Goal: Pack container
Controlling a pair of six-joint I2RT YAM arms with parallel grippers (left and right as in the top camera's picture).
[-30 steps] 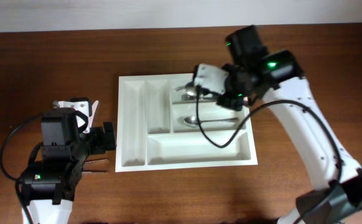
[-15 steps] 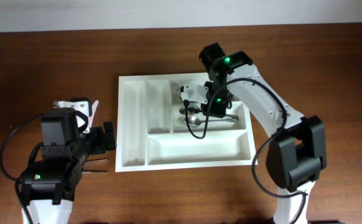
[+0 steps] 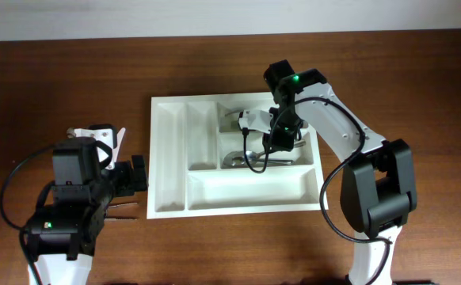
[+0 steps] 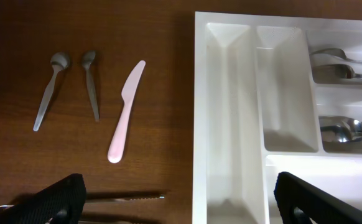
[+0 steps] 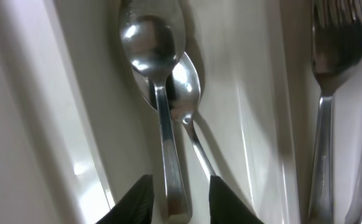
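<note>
Right end effector (image 5: 176,200), narrowly parted, straddles a spoon (image 5: 147,40) whose bowl lies ahead beside a second spoon (image 5: 184,78), so I judge the container (image 3: 169,158) groups like utensils.

I work at a dark brown wooden table (image 3: 72,71); a pale strip (image 3: 215,16) runs beyond its far edge.

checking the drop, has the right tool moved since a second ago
Yes: against the white cutlery tray, the right tool has come almost straight down, closer to it.
</note>
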